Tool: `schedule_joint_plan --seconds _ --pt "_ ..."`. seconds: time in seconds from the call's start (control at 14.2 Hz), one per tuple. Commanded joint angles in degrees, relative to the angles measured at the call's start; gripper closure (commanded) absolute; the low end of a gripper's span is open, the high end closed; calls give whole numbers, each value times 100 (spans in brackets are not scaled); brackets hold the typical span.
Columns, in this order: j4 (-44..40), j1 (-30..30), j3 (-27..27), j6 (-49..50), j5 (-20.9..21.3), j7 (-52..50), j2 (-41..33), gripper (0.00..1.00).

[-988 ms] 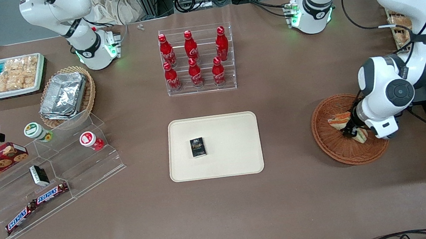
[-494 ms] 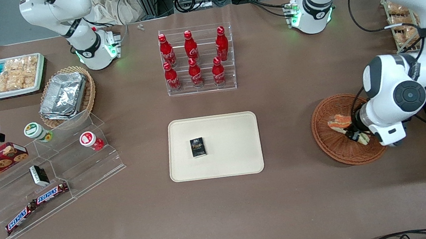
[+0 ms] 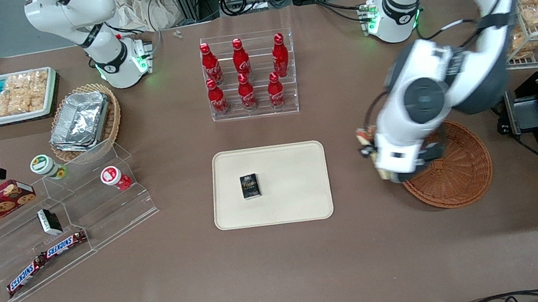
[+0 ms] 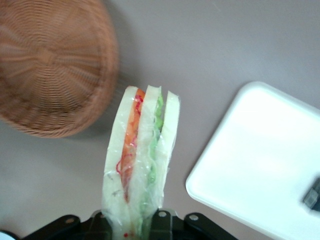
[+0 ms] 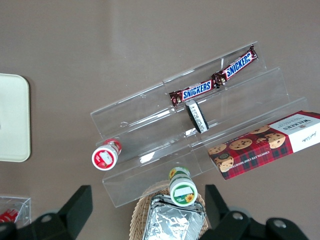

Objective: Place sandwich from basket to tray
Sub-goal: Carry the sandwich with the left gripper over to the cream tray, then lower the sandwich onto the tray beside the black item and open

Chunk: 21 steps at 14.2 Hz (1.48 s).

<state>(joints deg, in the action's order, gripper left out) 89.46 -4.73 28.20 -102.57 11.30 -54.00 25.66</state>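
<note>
Between basket and tray, above the table [image 3: 364, 242]: one tool [image 4: 131, 220], clamped on one sandwich [image 4: 140, 165], which is lifted clear of the table. Beside the tool, toward the working arm's end: one basket [image 3: 459, 172], holding nothing. Beside it, toward the parked arm's end: one tray [image 3: 295, 189], carrying one small dark box [image 3: 249, 185]. Farther from the front camera: six red bottles [image 3: 243, 74] in one clear rack.
</note>
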Motion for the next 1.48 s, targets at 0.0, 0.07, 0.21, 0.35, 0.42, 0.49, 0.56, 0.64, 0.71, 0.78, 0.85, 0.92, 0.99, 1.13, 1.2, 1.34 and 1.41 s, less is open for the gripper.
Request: schedule_joint_plan --seconds 0.0,0.07,0.21,0.35,0.42,0.49,0.56,0.64,0.71,0.78,0.85,0.92,0.99,1.13,1.2,1.34,1.41 --pt "-1164 -641 45 45 328 293 1227 100" --pt "-1437 -800 36 -25 477 302 1605 100" --pt "-1616 -1020 36 -445 986 285 2134 100" --pt "-1642 -1135 36 -876 1225 258 2521 100" --pt "-1651 -1179 28 -1113 1278 215 2619 100" --pt "-1651 -1214 19 -1229 1287 205 2646 100" --pt "-1660 -1215 19 -1248 1287 197 2681 100" --pt "-1669 -1215 19 -1248 1287 197 2681 100" --pt "-1660 -1215 19 -1265 1278 170 2699 90" --pt "-1660 -1206 19 -1265 1278 83 2760 38" --pt "-1643 -1206 19 -1291 1304 91 2769 15" --pt "-1625 -1206 19 -1300 1374 100 2752 0" --pt "-1616 -1180 19 -1283 1375 82 2725 0" --pt "-1625 -1144 19 -1160 1401 65 2516 0" --pt "-1616 -1031 19 -907 1375 82 2271 0" --pt "-1502 -714 80 92 1296 169 1630 0" --pt "-1345 -522 106 219 1113 170 1322 0"
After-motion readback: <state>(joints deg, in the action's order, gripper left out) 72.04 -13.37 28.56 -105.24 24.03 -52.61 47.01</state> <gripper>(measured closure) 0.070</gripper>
